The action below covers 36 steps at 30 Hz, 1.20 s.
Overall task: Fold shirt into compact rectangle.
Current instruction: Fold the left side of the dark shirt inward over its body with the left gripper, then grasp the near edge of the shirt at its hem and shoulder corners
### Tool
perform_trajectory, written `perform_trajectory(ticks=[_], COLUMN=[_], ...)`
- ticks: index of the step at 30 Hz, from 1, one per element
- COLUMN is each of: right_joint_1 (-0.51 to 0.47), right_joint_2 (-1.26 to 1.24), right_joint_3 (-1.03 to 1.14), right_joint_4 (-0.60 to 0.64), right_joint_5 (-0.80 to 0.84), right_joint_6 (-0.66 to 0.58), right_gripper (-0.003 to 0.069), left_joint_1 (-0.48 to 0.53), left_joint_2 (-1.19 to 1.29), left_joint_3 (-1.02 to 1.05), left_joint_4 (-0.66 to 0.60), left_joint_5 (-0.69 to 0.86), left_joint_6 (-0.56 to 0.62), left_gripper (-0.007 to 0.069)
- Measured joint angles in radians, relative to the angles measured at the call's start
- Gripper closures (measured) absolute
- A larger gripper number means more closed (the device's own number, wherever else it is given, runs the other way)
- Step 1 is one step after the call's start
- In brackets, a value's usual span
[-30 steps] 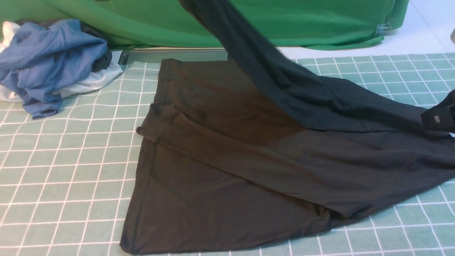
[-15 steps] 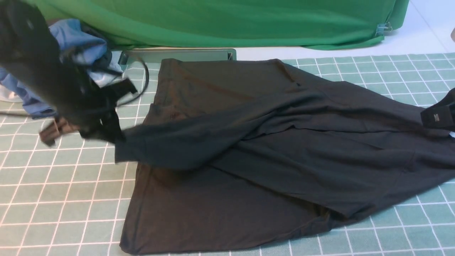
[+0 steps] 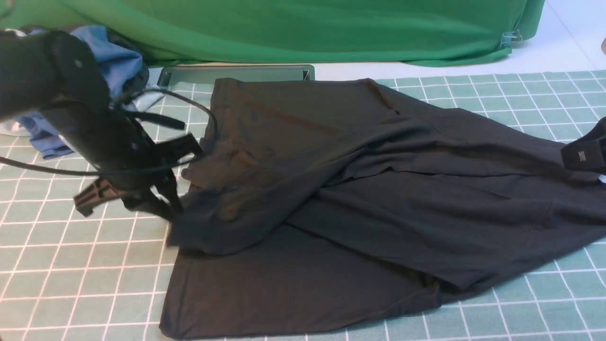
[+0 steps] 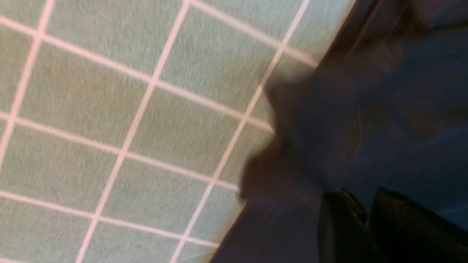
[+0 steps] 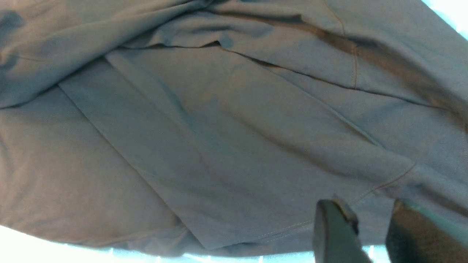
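- Left fingers (image 4: 340,230) are sitting close together with a thin gap; the wrist view is blurring, so I cannot tell whether they are pinching cloth or letting go.
- Right fingers (image 5: 334,230) are standing apart with cloth showing beyond the gap; they are not gripping it.
- The shirt (image 3: 360,199) is lying on the mat (image 3: 85,265), filling the middle of the front view and running out to 3 o'clock.
- One flap is lying across the body from 3 o'clock toward 9 o'clock, its bunched end resting at the shirt's 9 o'clock edge, so a first fold seems to be landing.
- The outline is looking like a skewed wedge, not a rectangle: the 6 o'clock panel is lying uncovered and the 3 o'clock side is splaying out. I judge smoothing and several folds are remaining.
- The left arm is slanting down from 10 o'clock, with the left gripper (image 3: 163,208) pointing down at the bunched end.
- The right gripper (image 3: 584,154) is hovering at the 3 o'clock edge, above the shirt; its arm is out of view.
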Motion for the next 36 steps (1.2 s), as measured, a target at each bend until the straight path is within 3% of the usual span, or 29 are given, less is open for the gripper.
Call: perform_trajectory(ticks=[9,13,17,22,29,35,36], right_joint_1=[0.000,0.000,0.000,0.000,0.000,0.000,0.000], right_joint_2=[0.000,0.000,0.000,0.000,0.000,0.000,0.000], right_joint_3=[0.000,0.000,0.000,0.000,0.000,0.000,0.000], right_joint_4=[0.000,0.000,0.000,0.001,0.017,0.019,0.019], right_joint_5=[0.009,0.009,0.009,0.009,0.009,0.011,0.011], right_joint_6=[0.000,0.001,0.001,0.001,0.001,0.001,0.001], right_gripper=[0.0422,0.0422,0.0422,0.0422,0.0422,0.0422,0.0422], left_joint_1=[-0.009,-0.009,-0.042,-0.120,-0.128,-0.128,-0.128], left_joint_2=[0.012,-0.049,-0.134,-0.151,-0.092,-0.069,-0.068], left_joint_3=[-0.037,-0.021,0.154,0.352,0.371,0.370,0.369], left_joint_4=[0.119,0.108,0.037,0.011,0.011,0.013,0.012], left_joint_5=[0.133,0.214,0.215,0.044,-0.091,-0.107,-0.106], left_joint_6=[0.001,0.023,0.031,0.038,0.039,0.043,0.046], left_gripper=[0.0235,0.0172,0.0169,0.0207,0.0286,0.0301,0.0333])
